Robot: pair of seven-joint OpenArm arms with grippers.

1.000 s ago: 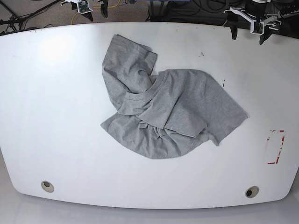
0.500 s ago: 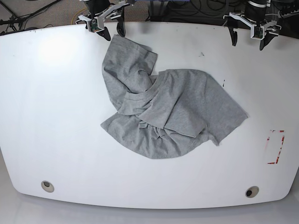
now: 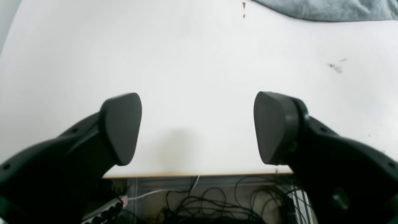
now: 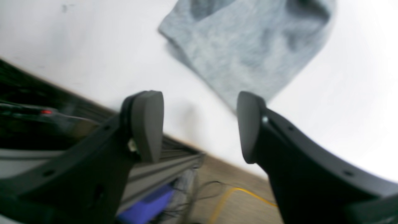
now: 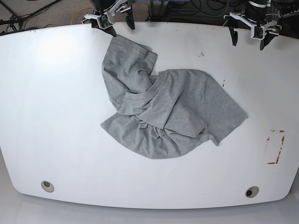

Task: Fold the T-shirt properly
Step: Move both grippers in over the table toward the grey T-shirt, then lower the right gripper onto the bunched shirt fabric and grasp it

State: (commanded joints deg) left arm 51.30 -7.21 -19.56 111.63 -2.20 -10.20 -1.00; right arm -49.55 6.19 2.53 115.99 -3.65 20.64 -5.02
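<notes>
Both claws, the right claw (image 5: 114,21) and left claw (image 5: 246,32), hang spread and empty at the bench (image 5: 56,116) rear edge, so pinching the crumpled T-shirt (image 5: 163,112) mid-bench risks grabbing several layers.

The base camera looks down on the whole bench (image 5: 56,116) from high overhead, while both wrist cameras peer low between their jaws across its far edge.
</notes>
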